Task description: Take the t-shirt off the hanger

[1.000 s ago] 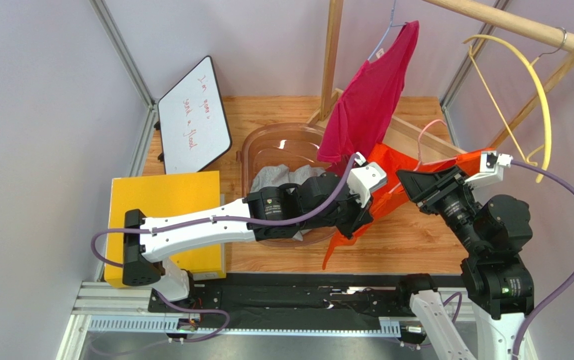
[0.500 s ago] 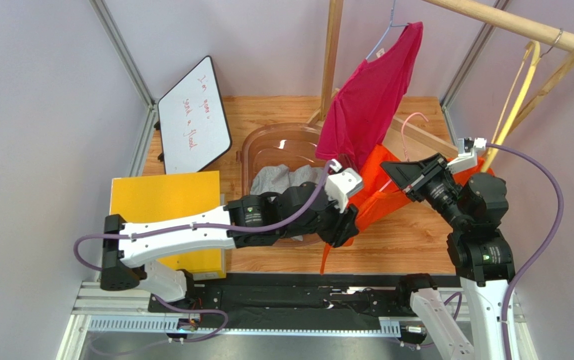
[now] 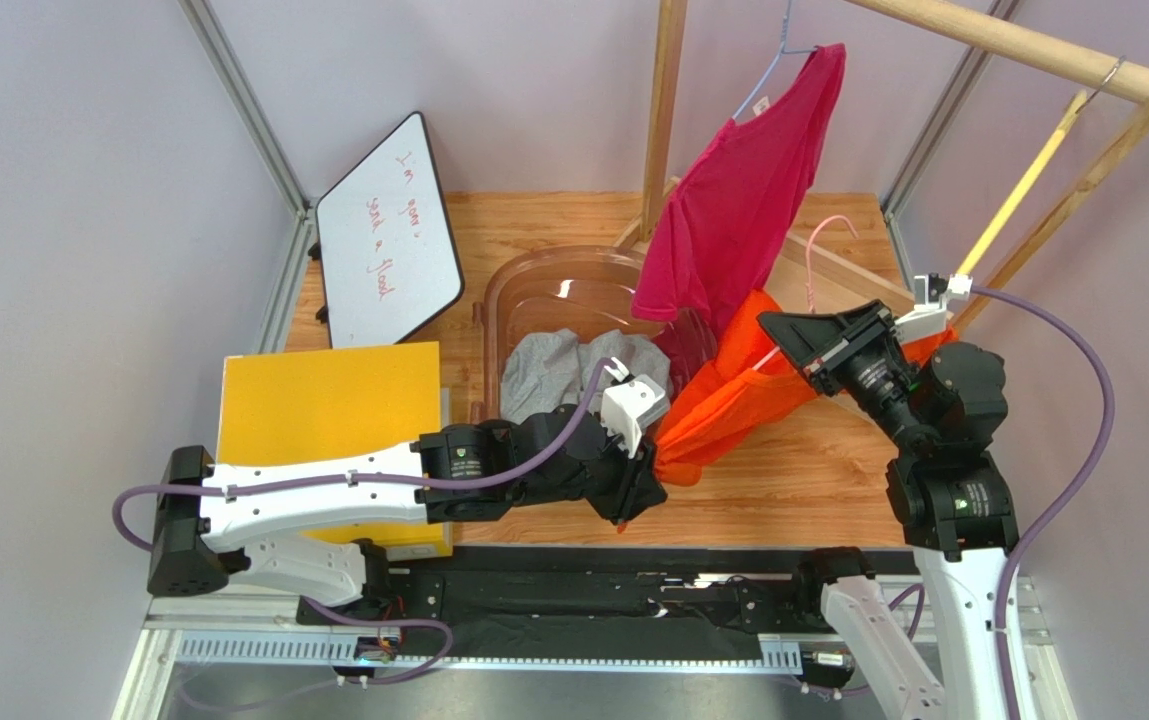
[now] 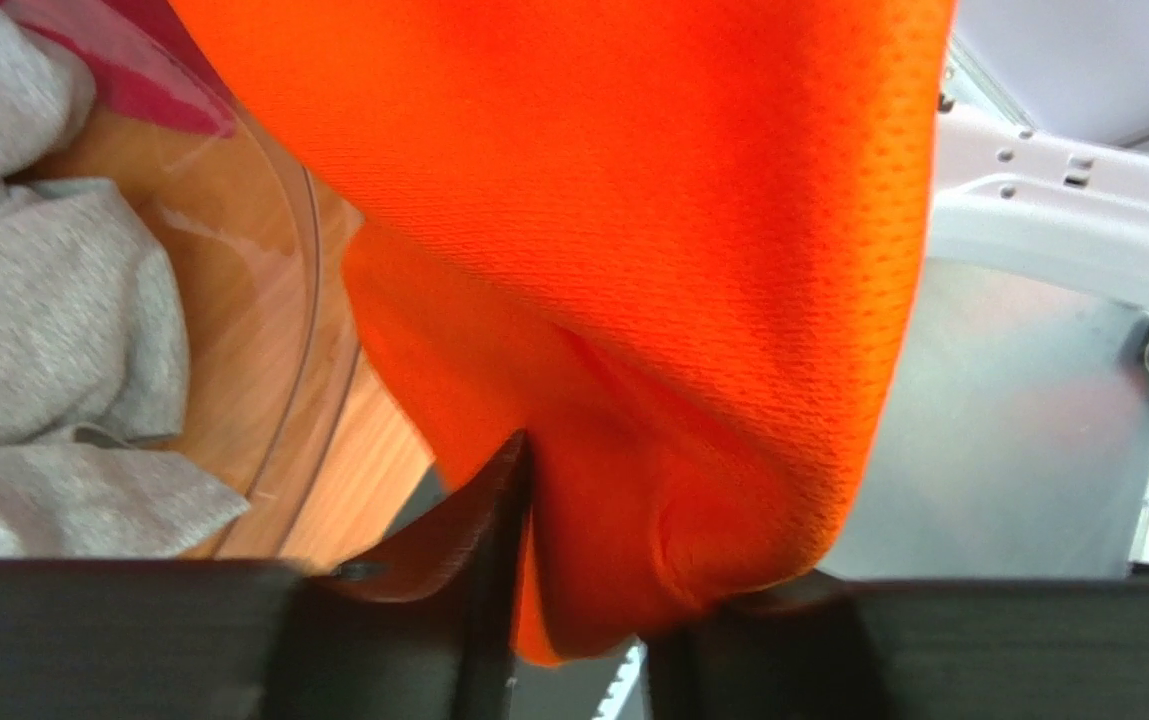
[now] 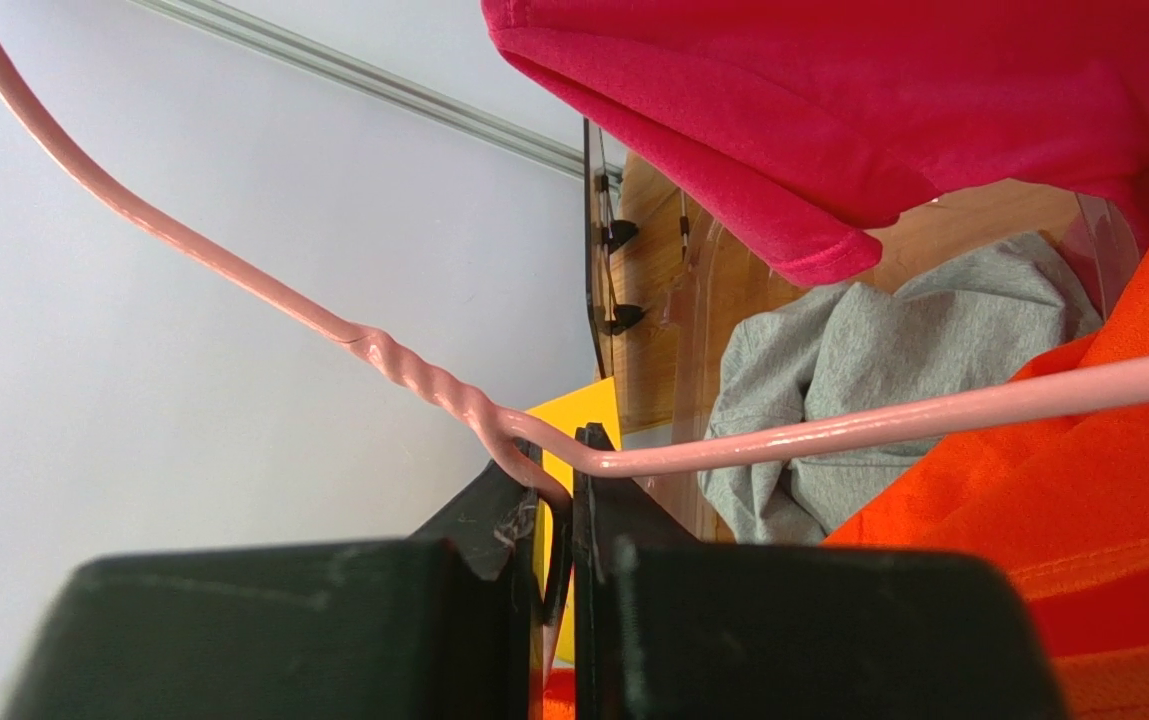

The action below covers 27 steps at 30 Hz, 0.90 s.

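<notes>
An orange t-shirt (image 3: 746, 393) hangs stretched between my two grippers over the table. My left gripper (image 3: 649, 483) is closing on its lower hem; the orange mesh cloth (image 4: 640, 270) fills the left wrist view. My right gripper (image 3: 780, 339) is shut on the neck of a pink wire hanger (image 5: 430, 393), whose hook (image 3: 831, 240) pokes up behind the shirt. The hanger's arm still runs into the orange cloth (image 5: 1076, 450) in the right wrist view.
A crimson t-shirt (image 3: 746, 188) hangs on a blue hanger from the wooden rack (image 3: 669, 90). A clear tub (image 3: 535, 293) holds grey cloth (image 3: 558, 368). A yellow box (image 3: 328, 413) lies at the left, a whiteboard (image 3: 385, 233) behind it. A yellow hanger (image 3: 1019, 183) hangs at the right.
My left gripper has pulled the shirt's hem back and left toward the near edge. My right gripper with the hanger has shifted left. The yellow hanger has swung back on the rail.
</notes>
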### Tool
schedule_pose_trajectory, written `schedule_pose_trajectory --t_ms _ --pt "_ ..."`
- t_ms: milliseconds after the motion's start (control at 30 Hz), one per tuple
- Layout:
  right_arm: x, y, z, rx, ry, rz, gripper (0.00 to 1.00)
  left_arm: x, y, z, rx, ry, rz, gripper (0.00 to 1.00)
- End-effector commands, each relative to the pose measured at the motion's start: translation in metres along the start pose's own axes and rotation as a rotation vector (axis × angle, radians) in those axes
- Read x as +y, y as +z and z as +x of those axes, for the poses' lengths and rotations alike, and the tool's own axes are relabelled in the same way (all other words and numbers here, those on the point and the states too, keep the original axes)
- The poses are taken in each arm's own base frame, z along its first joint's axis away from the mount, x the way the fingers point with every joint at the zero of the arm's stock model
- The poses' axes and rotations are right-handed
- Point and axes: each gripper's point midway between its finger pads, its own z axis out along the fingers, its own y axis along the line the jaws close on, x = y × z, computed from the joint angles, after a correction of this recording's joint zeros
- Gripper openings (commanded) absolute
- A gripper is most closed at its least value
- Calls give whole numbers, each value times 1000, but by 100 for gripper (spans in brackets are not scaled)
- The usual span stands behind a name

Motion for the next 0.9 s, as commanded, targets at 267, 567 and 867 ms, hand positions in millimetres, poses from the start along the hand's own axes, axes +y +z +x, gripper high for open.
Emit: schedule_pose_trajectory --t_ms 267,567,867 --pt "38 -26 -23 -126 -69 -72 0 5 -34 -14 -98 -48 -5 0" --pt "28 -20 -31 -177 -20 -46 0 58 -80 14 -192 -181 -151 0" --pt "22 -10 -40 -228 52 -52 0 80 -115 40 -246 -278 -140 0"
